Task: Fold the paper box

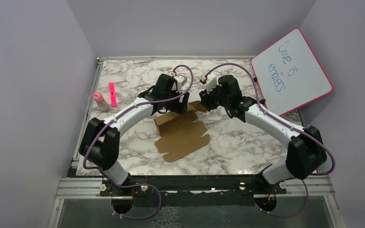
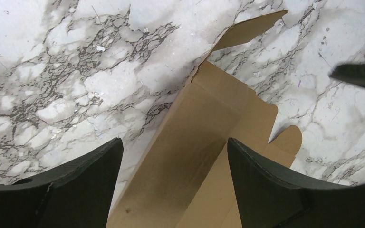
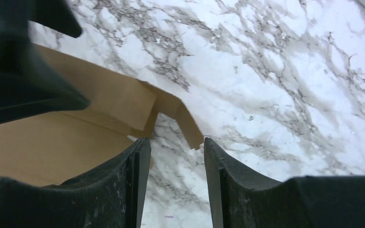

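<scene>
The paper box is lying mostly flat, a cut brown sheet in the middle of the marble table, with its far end reaching under both wrists. I am working at that far end because a panel there is already lifting off the surface, and I judge that fold to be the step in hand. Most of the sheet is not yet creased up, so the job looks to be at an early stage.

I am hovering the left gripper with its fingers spread wide, straddling the raised panel so there is room to come down on either side. It is pinching nothing that I can see. The right gripper is just beside the corner tab, fingers parted by a modest gap with the end of the tab showing between them. I judge it is moving in to take the tab now that the panel is standing.

The two grippers are crowding each other, so a collision is my main worry. The whiteboard and pink marker are lying well apart from the work.
</scene>
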